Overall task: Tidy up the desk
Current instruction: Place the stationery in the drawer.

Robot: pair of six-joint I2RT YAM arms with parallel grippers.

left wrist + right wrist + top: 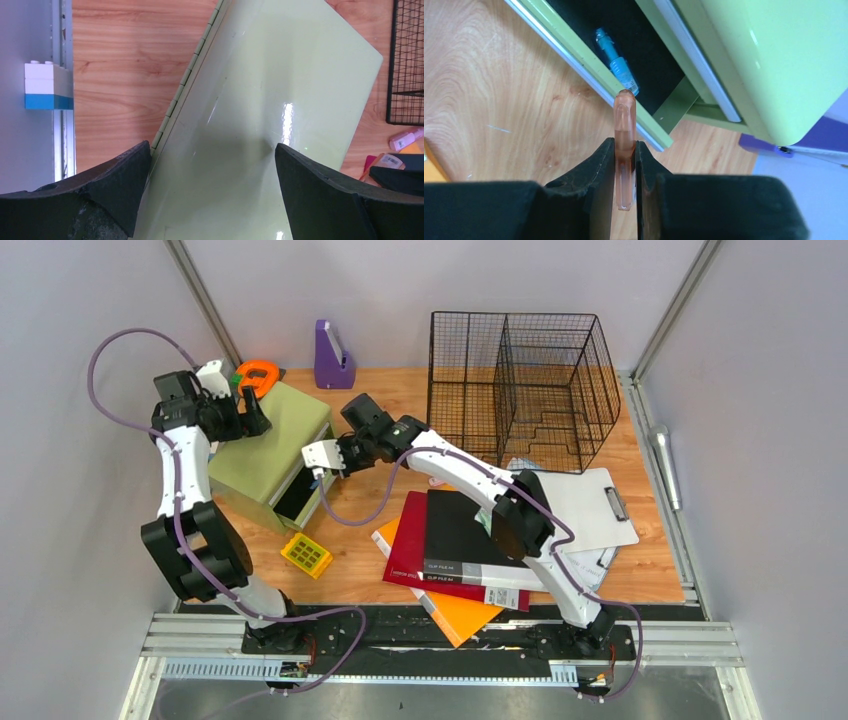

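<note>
The wood-grain desk carries a light-green drawer box at the left, its drawer pulled open. My left gripper is open over the box's top near its back edge; in the left wrist view the gripper has its fingers wide apart over the green lid. My right gripper is shut on a translucent orange-pink marker, whose tip reaches over the drawer's front rim. A blue marker lies inside the drawer.
A black wire basket stands at the back right. A purple file holder and an orange tape dispenser sit at the back. A yellow calculator, stacked red, black and orange folders and a clipboard lie in front.
</note>
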